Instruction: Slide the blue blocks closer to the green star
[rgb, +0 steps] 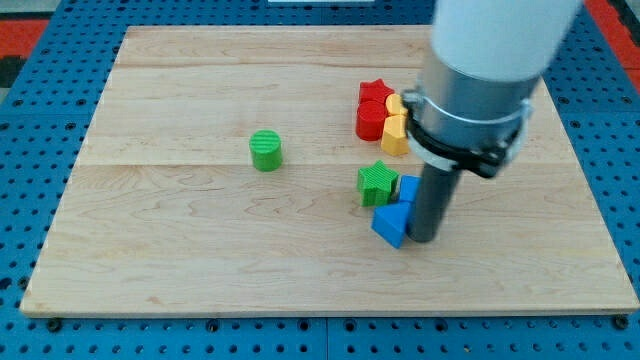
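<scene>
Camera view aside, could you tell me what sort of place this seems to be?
Probably a robotics lab bench: a wooden board on blue pegboard, small coloured blocks like the green star, and my tip beside the blue blocks.

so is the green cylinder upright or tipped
Upright: the green cylinder stands on its end, round flat top facing up, alone left of the other blocks.

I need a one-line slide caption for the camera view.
My tip moves beside two blue blocks that sit by the green star.
</scene>
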